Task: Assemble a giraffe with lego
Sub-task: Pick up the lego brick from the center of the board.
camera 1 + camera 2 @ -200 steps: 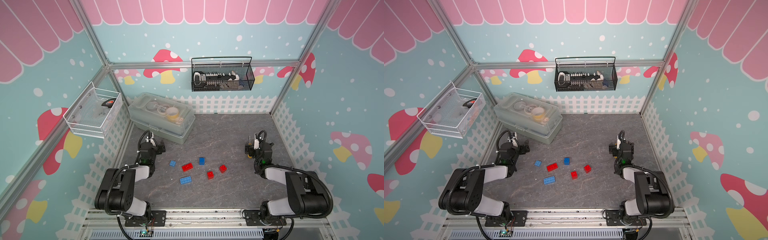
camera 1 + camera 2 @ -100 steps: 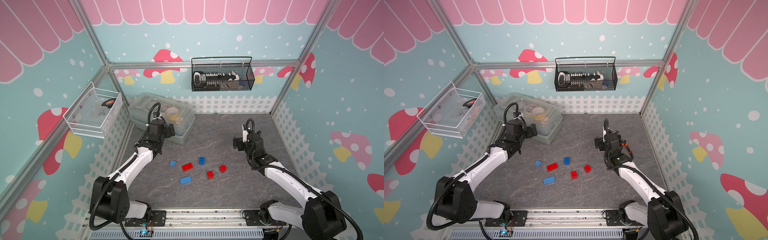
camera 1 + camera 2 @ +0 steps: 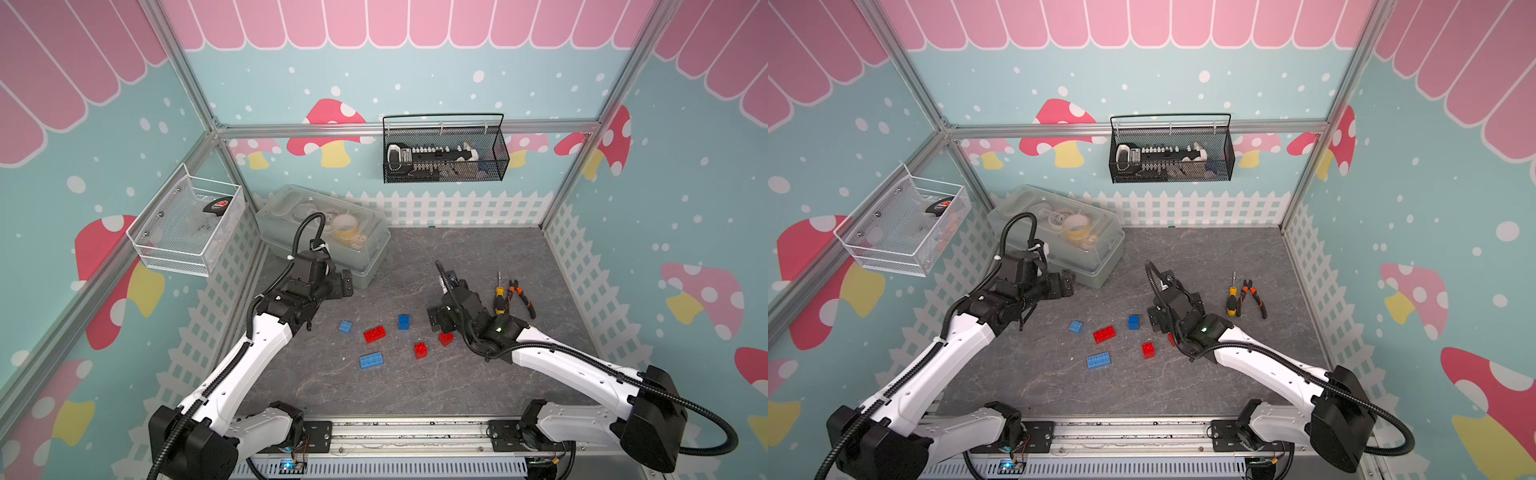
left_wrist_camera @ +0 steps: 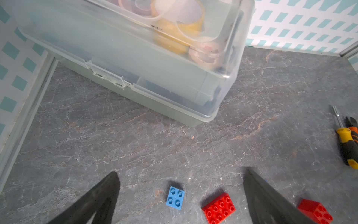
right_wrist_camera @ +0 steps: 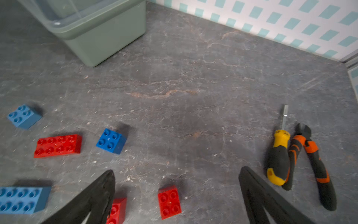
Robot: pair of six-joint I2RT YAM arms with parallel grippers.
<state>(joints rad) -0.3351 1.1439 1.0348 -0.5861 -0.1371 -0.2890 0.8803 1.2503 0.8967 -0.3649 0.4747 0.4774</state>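
Holding: nothing; my left fingers (image 4: 100,194) and right fingers (image 5: 257,194) spread wide.
Lego (image 3: 374,334): 6 loose bricks, desk (image 3: 415,386) centre, unjoined.
Handling: light, rigid, slick; I'd pinch flat sides.

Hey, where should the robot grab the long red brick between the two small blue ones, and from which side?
Pinch the long red brick across its narrow width, on the two smooth long walls, coming straight down from above. It lies flat, studs up, touching no other brick.
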